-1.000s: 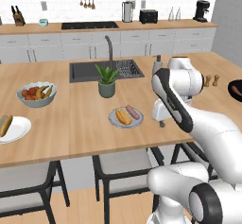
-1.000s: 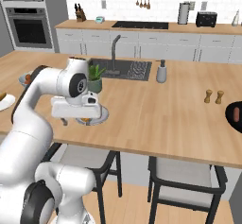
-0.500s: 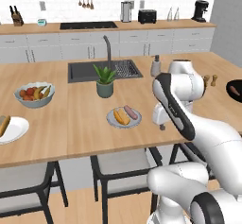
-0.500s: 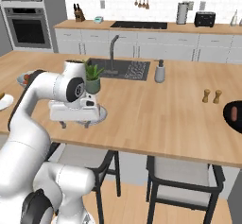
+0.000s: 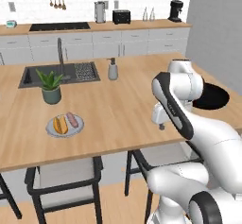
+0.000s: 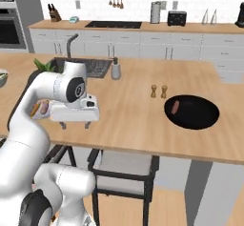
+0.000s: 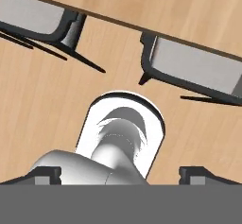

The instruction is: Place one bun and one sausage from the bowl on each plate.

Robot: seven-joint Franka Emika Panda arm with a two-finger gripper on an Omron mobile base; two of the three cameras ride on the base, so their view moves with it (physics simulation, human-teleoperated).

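One plate point(image 5: 65, 124) near the desk point(image 5: 118, 109) front edge is already loaded with a bun and a sausage; a lone sausage point(image 6: 175, 107) is seen in the black bowl point(image 6: 192, 111). The claw point(image 6: 75, 124) is held released and empty, above the desk edge. The sausage is judged light, smooth and prone to roll, best pinched across its middle.

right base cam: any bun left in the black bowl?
No. The black bowl holds just one sausage; no bun is visible in it.
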